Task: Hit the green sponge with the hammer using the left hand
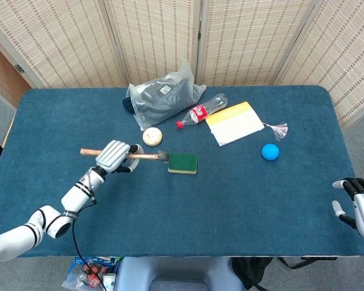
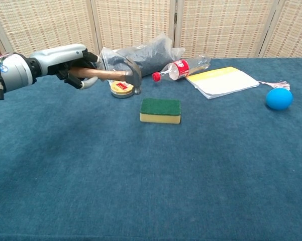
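Left hand [image 1: 114, 156] grips hammer [image 2: 121, 75], raised at frame left-centre beside green sponge [image 2: 160, 110]; strike outstanding. Right hand [image 1: 361, 206]: fingers spread, empty.

The hammer [image 2: 110, 74] has a smooth wooden handle and a dull grey metal head beyond the fingers [image 2: 83, 80] of the glossy plastic left hand [image 2: 70, 63]. The sponge [image 2: 160, 110] looks rough and matt on top, on a napped cloth table [image 2: 140, 181].
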Robot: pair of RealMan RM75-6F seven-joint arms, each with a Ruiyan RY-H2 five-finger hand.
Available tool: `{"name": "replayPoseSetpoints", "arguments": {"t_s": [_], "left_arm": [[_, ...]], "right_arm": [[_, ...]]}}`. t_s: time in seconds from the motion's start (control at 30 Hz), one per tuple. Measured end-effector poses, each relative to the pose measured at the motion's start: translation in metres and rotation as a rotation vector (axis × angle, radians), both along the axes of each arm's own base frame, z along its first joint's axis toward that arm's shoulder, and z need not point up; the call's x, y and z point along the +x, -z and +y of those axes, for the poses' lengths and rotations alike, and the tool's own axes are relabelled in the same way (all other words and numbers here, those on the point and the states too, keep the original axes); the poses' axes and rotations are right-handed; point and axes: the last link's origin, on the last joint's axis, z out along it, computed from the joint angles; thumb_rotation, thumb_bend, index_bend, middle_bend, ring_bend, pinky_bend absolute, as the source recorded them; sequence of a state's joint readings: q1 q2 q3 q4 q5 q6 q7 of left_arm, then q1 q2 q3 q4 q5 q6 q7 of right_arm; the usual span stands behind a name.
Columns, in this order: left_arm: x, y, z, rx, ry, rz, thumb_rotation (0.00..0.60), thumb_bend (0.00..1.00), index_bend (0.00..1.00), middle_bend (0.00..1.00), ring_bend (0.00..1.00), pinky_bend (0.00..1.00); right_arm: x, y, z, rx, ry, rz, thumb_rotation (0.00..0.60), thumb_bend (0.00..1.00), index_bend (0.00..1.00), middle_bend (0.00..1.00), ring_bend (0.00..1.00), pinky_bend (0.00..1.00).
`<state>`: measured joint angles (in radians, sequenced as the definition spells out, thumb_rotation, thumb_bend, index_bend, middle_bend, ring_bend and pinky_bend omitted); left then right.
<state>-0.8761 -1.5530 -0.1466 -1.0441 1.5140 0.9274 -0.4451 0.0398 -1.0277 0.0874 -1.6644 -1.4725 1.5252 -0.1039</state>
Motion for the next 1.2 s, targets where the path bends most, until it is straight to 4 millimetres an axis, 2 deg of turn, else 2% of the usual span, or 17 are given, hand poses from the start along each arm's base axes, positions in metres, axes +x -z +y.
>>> {"name": "replayPoseSetpoints", "arguments": {"t_s": [0.2,0.43,0.63,0.83,1.0,1.2], "left_arm": [[0.016,0.008,0.000,-0.045,0.032,-0.035,0.600,0.58,0.68,0.80,0.89,1.00],[0.034,0.034,0.008,-0.070,-0.008,-0.011,0.600,0.58,0.69,0.81,0.89,1.00],[0.040,0.052,0.014,-0.064,-0.025,0.052,0.600,0.58,0.69,0.81,0.90,1.00],[0.037,0.063,0.018,-0.051,-0.042,0.134,0.600,0.58,0.69,0.81,0.90,1.00],[0.034,0.066,0.020,-0.056,-0.072,0.158,0.600,0.58,0.69,0.81,0.90,1.00],[0.037,0.056,0.016,-0.075,-0.095,0.087,0.600,0.58,0.69,0.81,0.90,1.00]], "right_arm": [[0.000,0.000,0.002,-0.002,0.003,0.001,0.600,0.31,0.37,0.35,0.26,0.29],[-0.003,-0.003,0.005,-0.009,0.011,0.000,0.600,0.31,0.37,0.35,0.26,0.29],[-0.006,-0.004,0.006,-0.012,0.020,-0.002,0.600,0.31,0.37,0.35,0.26,0.29],[-0.008,-0.005,0.007,-0.016,0.027,-0.004,0.600,0.31,0.37,0.35,0.26,0.29],[-0.009,-0.005,0.007,-0.019,0.028,-0.006,0.600,0.31,0.37,0.35,0.26,0.29],[-0.010,-0.006,0.007,-0.021,0.027,-0.006,0.600,0.31,0.37,0.35,0.26,0.29]]}}
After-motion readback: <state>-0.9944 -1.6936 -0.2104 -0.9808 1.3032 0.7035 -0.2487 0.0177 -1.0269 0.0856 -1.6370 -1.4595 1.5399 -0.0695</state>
